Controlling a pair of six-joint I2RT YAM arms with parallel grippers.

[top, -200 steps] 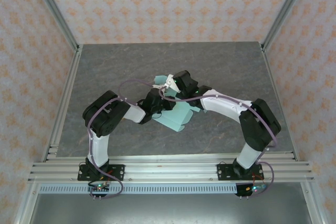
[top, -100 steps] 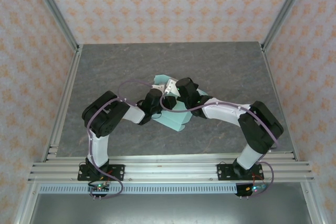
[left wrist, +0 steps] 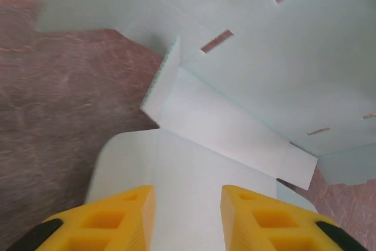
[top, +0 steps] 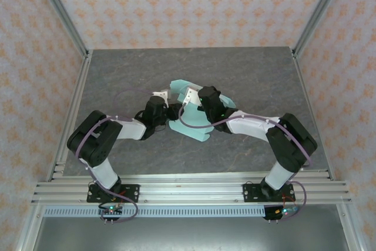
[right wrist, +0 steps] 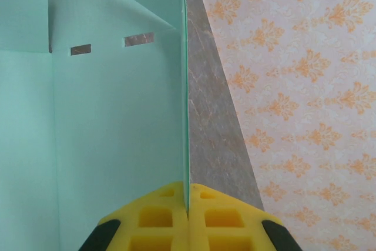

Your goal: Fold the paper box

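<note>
The paper box (top: 191,127) is a pale mint-blue die-cut sheet lying partly folded in the middle of the grey table, between the two wrists. My right gripper (right wrist: 188,195) is shut on one thin upright panel of the paper box (right wrist: 117,121), its edge pinched between the yellow fingers (right wrist: 158,216). My left gripper (left wrist: 188,204) hangs open just over a rounded flap of the paper box (left wrist: 176,163), with nothing between its yellow fingers (left wrist: 126,213). In the top view the left gripper (top: 166,109) sits at the sheet's left edge and the right gripper (top: 187,99) above its middle.
The grey stone-patterned table (top: 117,74) is bounded by aluminium rails (top: 70,116) and patterned walls (top: 188,4). Purple cables (top: 138,95) loop over both arms. Slots (left wrist: 217,40) are cut in the sheet's panels.
The left arm has swung out to the left and risen, its gripper drawing back to the sheet's left edge. The right gripper has shifted slightly, still holding the panel; more of the sheet's far flap shows.
</note>
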